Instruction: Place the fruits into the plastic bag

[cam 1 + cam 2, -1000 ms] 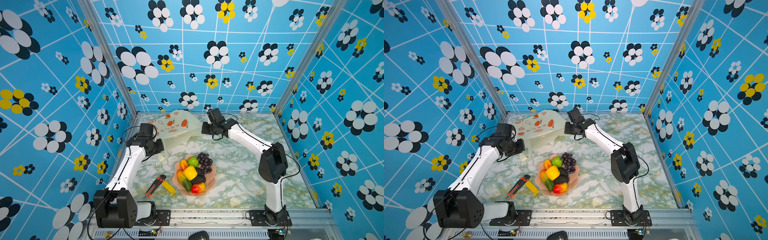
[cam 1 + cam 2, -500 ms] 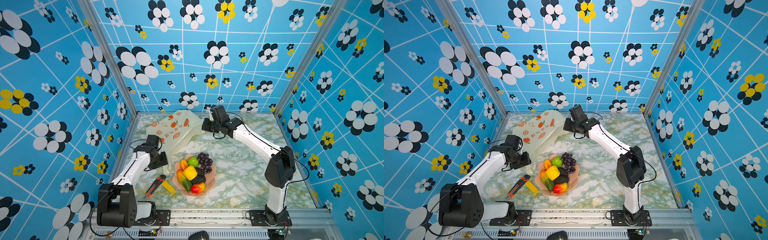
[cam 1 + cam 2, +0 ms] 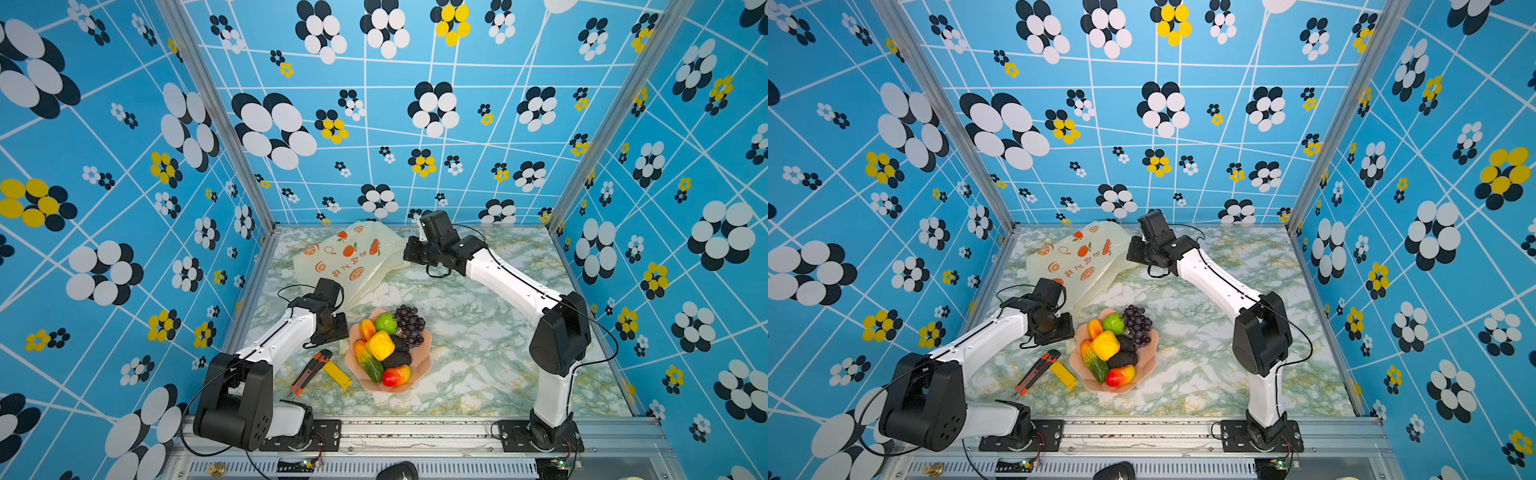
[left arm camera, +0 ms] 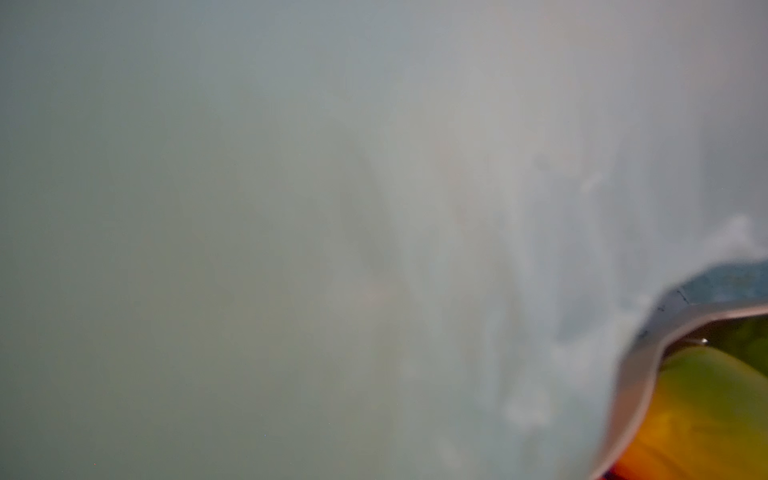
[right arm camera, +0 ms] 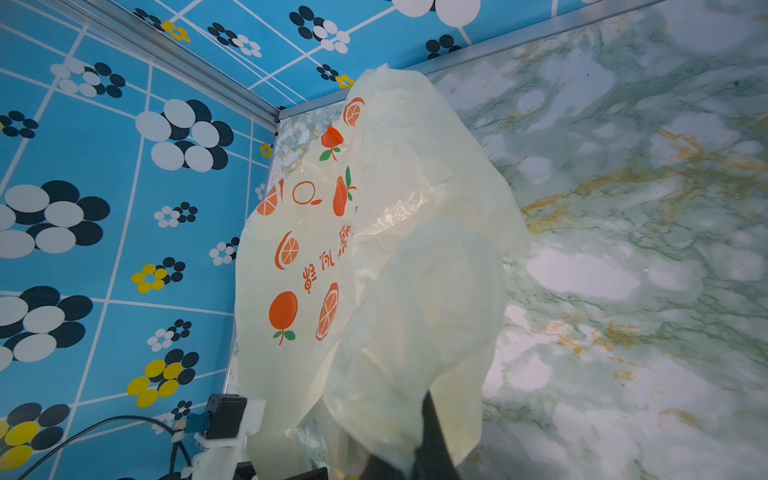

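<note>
right tool (image 3: 409, 254): clamped on plastic bag (image 3: 345, 257) edge, far tabletop (image 3: 478, 353), 11 o'clock | left tool (image 3: 341, 337): opening untellable, nearer | fruits (image 3: 386, 349): heaped in pink bowl (image 3: 424, 365), just beside, 3 o'clock

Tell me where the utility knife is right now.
In both top views the orange-black utility knife lies front-left on the marble table, beside the yellow block that separates it from the pink bowl.
</note>
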